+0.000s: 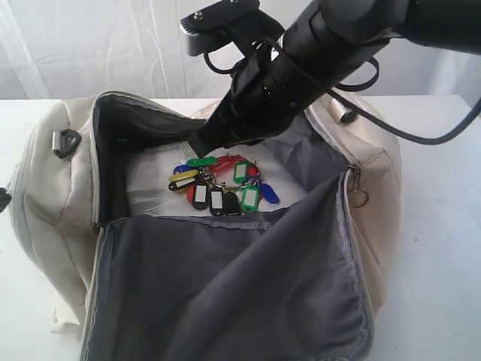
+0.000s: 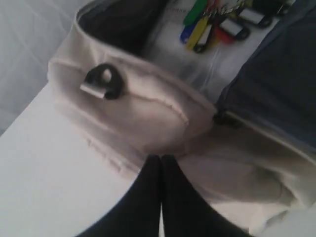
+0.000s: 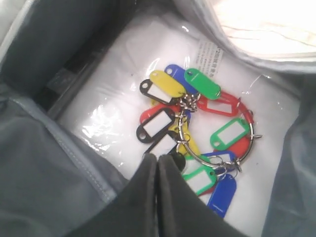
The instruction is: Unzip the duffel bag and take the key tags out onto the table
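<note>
The cream duffel bag (image 1: 45, 195) lies unzipped on the white table (image 1: 443, 226), its grey-lined flap (image 1: 225, 286) folded toward the front. Inside, the key tags (image 1: 222, 184) lie in a bunch of yellow, red, green, blue and black on metal rings. My right gripper (image 1: 201, 143) reaches into the opening from the back. In the right wrist view it (image 3: 158, 158) is shut and empty, its tips over the edge of the key tags (image 3: 192, 123). My left gripper (image 2: 160, 159) is shut, its tips in the air off the bag's cream end (image 2: 148, 113) at the left.
The tags rest on a white plastic-wrapped sheet (image 3: 113, 98) on the bag's floor. A black D-ring (image 1: 66, 141) sits on the bag's left end, and the metal zipper-pull ring (image 1: 359, 197) hangs at the right. Grey lining walls (image 3: 39, 148) close in around the tags.
</note>
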